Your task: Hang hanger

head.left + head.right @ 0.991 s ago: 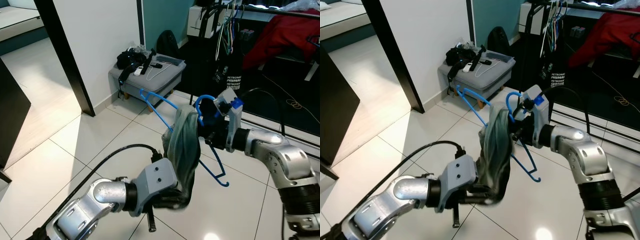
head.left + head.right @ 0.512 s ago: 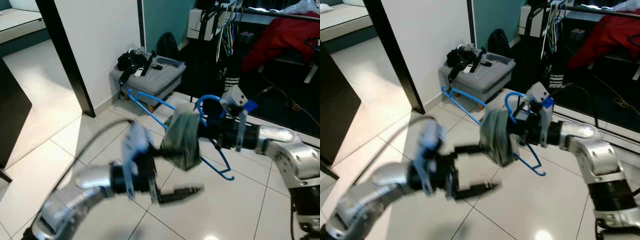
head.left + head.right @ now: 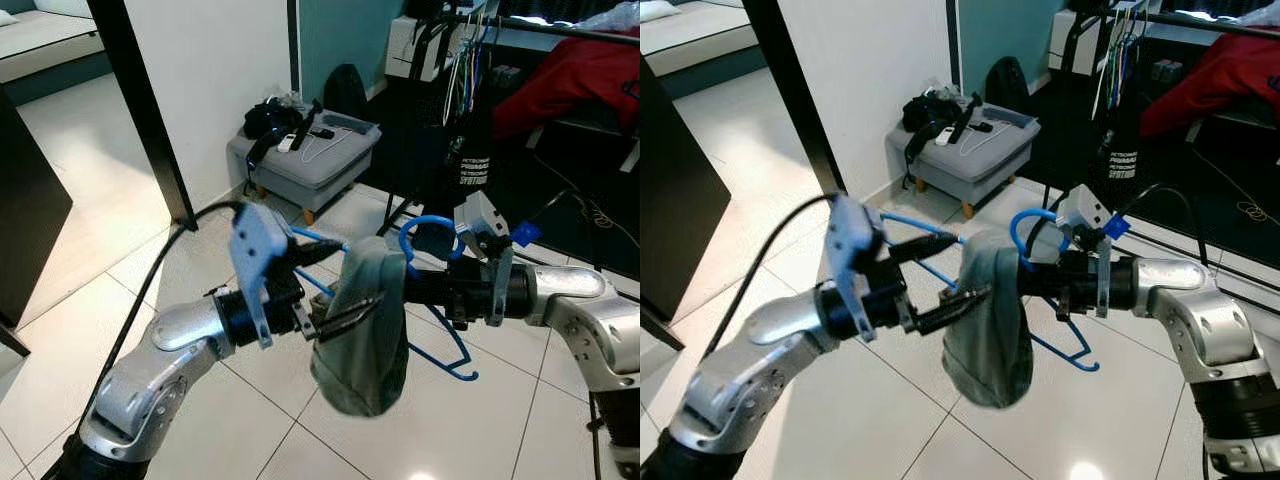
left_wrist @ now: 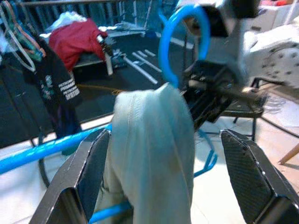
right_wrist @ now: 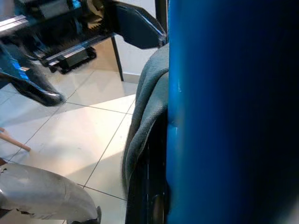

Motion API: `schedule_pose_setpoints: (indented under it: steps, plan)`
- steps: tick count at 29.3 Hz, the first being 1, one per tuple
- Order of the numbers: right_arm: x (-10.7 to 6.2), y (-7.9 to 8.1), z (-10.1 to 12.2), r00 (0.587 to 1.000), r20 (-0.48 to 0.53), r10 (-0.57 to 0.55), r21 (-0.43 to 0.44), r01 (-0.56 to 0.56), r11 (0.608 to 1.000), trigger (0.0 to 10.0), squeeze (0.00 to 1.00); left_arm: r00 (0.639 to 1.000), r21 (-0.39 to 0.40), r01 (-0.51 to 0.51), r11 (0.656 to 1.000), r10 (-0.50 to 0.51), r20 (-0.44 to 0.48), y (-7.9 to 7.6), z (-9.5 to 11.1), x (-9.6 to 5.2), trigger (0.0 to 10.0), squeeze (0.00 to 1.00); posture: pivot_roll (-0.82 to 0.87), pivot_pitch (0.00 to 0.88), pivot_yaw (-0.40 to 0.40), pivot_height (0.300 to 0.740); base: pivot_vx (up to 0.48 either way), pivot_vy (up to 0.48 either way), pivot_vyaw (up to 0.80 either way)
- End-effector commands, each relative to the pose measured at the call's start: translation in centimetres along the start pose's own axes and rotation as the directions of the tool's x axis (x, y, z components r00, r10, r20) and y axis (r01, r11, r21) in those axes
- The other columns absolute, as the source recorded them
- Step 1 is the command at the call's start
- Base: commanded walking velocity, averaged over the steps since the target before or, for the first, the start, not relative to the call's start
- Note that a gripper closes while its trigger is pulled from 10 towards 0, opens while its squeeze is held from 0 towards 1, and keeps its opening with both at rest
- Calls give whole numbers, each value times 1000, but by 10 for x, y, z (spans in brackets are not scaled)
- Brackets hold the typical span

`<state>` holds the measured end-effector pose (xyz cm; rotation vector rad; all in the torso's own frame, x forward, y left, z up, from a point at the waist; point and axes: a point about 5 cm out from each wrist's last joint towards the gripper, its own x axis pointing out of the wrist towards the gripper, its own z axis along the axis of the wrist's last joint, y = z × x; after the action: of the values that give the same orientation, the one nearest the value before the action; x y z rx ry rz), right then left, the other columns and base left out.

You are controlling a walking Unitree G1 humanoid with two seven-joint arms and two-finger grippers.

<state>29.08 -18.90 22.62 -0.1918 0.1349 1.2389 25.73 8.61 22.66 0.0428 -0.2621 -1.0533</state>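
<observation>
Hanger [image 3: 432,236], blue plastic with a grey-green garment [image 3: 365,330] draped over it, is held in mid-air above the tiled floor [image 3: 120,290], pinched near its hook by the right gripper [image 3: 425,288], likely so the hook stays free for the clothes rail [image 3: 560,28] beyond. The left gripper [image 4: 161,172] has its fingers spread wide either side of the cloth, not touching it, seemingly to steady or straighten it

A lived-in home, likely a bedroom corner or dressing area: glossy white floor tiles [image 3: 90,300], a grey padded footstool [image 3: 305,160] at 12 o'clock piled with straps and a remote, and a clothes rail [image 3: 560,28] at 1 o'clock (empty hangers, dark printed garment, red clothing [image 3: 570,75]).
</observation>
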Motion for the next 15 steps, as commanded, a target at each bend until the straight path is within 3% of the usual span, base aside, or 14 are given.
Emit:
schedule_pose_setpoints:
  steps: [1, 4, 15]
  plan:
    - [3, 5, 1, 999, 2, 41, -23, -41, 999, 10000, 0, 998, 3, -7, 1000, 7, -67, 3, -8, -3, 10000, 0, -86, 96, 29, 740, 0, 0, 0]
    - [3, 7, 3, 999, 8, 54, -31, -53, 998, 10000, 0, 995, -2, -26, 1000, 26, -98, 6, -13, -5, 10000, 0, -86, 95, 29, 740, 0, 0, 0]
    - [5, 9, 2, 998, 5, 69, -39, -69, 997, 10000, 0, 995, -21, -77, 997, 76, -70, 11, -13, -5, 10000, 0, -87, 94, 28, 740, 0, 0, 0]
